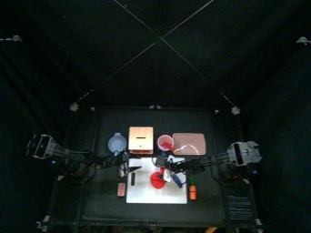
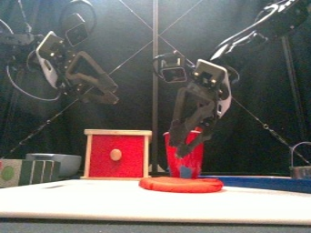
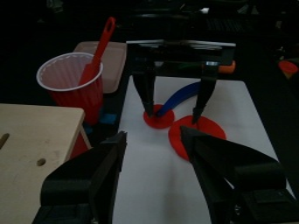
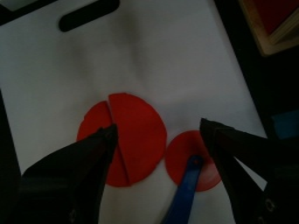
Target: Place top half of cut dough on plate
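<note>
Where the white board point(image 4: 152, 61) lies on the black table point(image 1: 85, 182), the cut red dough is recorded flat on it, near its middle. The dough is divided by one straight cut into two pieces that stay touching along that line. The bottom half of cut dough point(image 4: 93, 131), the smaller wedge, is found on the board. It sits on the side of the larger half-moon piece point(image 4: 138, 144) that is away from a round red tool with a blue handle point(image 4: 177, 153). That tool rests on the board just beside the larger piece. The right gripper point(image 4: 158, 131) is hung over the dough, fingers spread wide and holding nothing. The tips are raised off the board and the larger piece is seen between them. Behind the dough a red cup point(image 3: 70, 79) is stood upright with a red stick point(image 3: 103, 44) leaning in it. Beyond the board's far edge are listed a tan block with a red face point(image 2: 118, 153), a light blue oval thing point(image 1: 116, 143) and the plate point(image 1: 190, 143), pale pink and bare. The left gripper point(image 3: 155, 144) is held above the board's left part, fingers apart and empty.
</note>
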Motion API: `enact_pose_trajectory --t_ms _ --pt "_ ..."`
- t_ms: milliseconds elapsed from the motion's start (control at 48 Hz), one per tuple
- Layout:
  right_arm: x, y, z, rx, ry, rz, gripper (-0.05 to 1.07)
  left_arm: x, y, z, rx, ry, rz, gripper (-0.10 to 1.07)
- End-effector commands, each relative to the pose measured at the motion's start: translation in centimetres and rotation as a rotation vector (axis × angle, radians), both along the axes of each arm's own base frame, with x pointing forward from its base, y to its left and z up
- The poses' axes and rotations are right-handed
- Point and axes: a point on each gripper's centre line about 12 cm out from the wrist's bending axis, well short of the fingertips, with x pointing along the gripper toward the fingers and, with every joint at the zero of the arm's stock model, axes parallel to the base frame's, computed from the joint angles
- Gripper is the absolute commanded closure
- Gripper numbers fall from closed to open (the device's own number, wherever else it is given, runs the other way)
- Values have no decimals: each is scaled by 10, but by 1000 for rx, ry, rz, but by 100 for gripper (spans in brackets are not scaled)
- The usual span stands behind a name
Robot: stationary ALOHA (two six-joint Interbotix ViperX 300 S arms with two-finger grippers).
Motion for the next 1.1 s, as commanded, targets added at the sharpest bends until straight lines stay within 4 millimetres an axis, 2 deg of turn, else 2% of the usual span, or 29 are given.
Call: enact_pose_trajectory --t_ms 0,146,333,438,708,1083 --pt "10 4 31 0 -40 -9 0 2 -1 6 2 -23 -1 10" --pt "7 2 43 -41 67 3 0 1 -1 5 6 -21 -7 10" --pt "15 14 46 44 129 103 0 1 -5 5 5 -22 -17 10" --pt "21 10 39 75 127 138 0 0 -5 4 5 -20 -20 10" --pt "23 -21 22 44 121 113 0 -5 -4 0 7 -17 -15 10" --pt "27 -20 -4 47 131 93 1 -17 -1 -4 -1 -23 7 10"
